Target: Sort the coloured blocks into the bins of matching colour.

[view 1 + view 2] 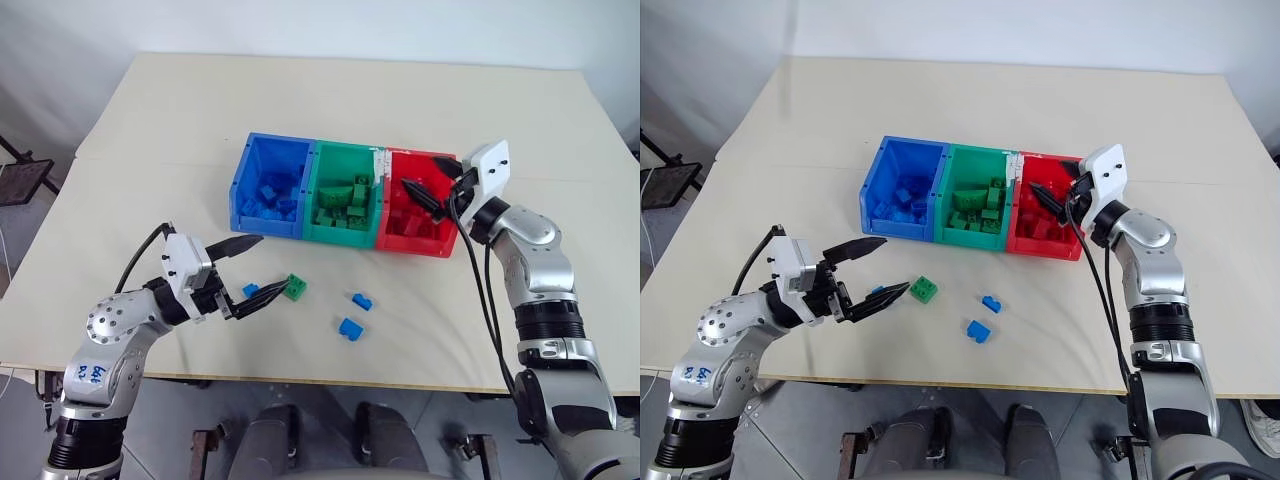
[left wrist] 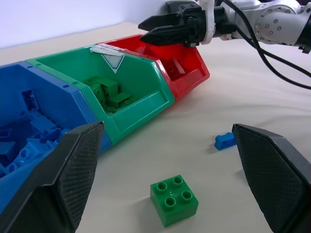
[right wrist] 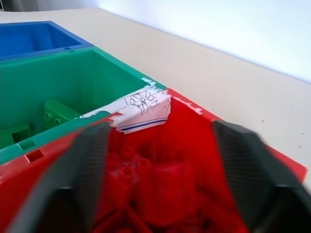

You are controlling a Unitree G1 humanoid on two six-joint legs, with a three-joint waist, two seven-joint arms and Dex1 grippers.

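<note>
Three joined bins sit in a row at the centre of the desk [image 1: 150, 110]. The blue bin [image 1: 268, 150] on the left holds a heap of blue blocks [image 1: 272, 194]. The green bin [image 1: 342, 155] in the middle holds several green blocks [image 1: 342, 203], and a torn white label [image 3: 142, 109] clings to its corner where it meets the red bin [image 1: 448, 245]. That red bin, on the right, holds red blocks [image 3: 141, 179], though how many is hard to count behind the arm.

Below the bins, loose on the desk, lie a green block [image 1: 294, 287] and three blue blocks: one [image 1: 250, 290] just left of the green one, two more [image 1: 361, 301] [image 1: 350, 328] at lower centre.

The left gripper [image 1: 255, 273] is at lower left, its fingers [image 1: 238, 244] spread wide and empty, with the green block just off its tips. The right gripper [image 1: 424, 181] hangs over the red bin at the right, its fingers parted and holding nothing.
</note>
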